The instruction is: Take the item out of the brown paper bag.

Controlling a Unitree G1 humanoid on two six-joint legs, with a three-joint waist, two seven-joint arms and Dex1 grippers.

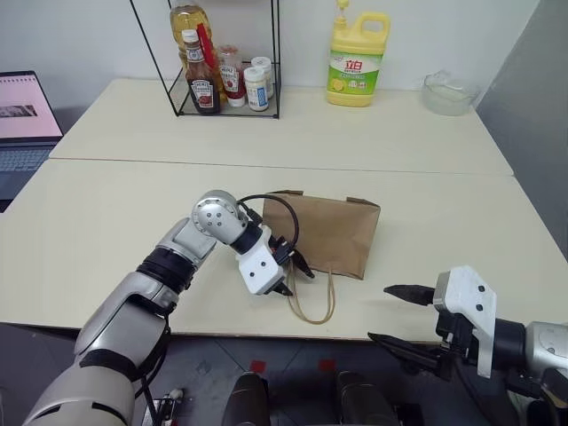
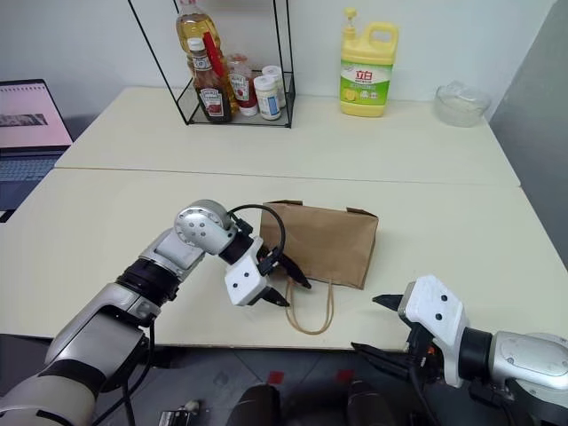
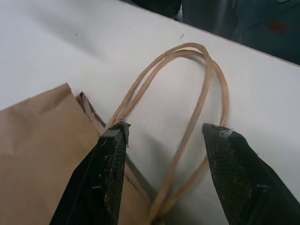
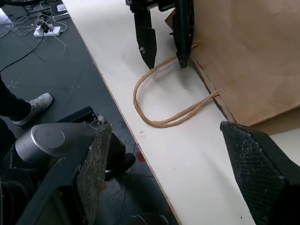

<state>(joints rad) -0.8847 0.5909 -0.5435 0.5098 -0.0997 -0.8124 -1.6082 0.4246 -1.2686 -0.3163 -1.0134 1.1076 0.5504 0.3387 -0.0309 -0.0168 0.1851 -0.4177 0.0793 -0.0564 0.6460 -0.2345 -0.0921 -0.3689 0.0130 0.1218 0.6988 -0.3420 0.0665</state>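
The brown paper bag (image 1: pixel 333 232) lies flat on the cream table, its mouth turned toward the near edge. Its two tan loop handles (image 1: pixel 312 306) rest on the tabletop there. My left gripper (image 1: pixel 299 284) hovers over the handles right at the bag's mouth, open, one fingertip (image 3: pixel 115 136) near the corner of the bag's opening and the handle loops (image 3: pixel 197 108) running between the fingers. Nothing is gripped. My right gripper (image 1: pixel 380 312) stands open off the table's front edge to the right, facing the bag (image 4: pixel 253 56). The item is hidden.
At the back stand a wire rack of sauce bottles (image 1: pixel 222 80), a yellow detergent jug (image 1: pixel 357 58) and a glass bowl (image 1: pixel 449 93). A laptop (image 1: pixel 22 124) sits far left. A power strip (image 4: pixel 47 30) and a person's shoe (image 4: pixel 33 105) are on the floor.
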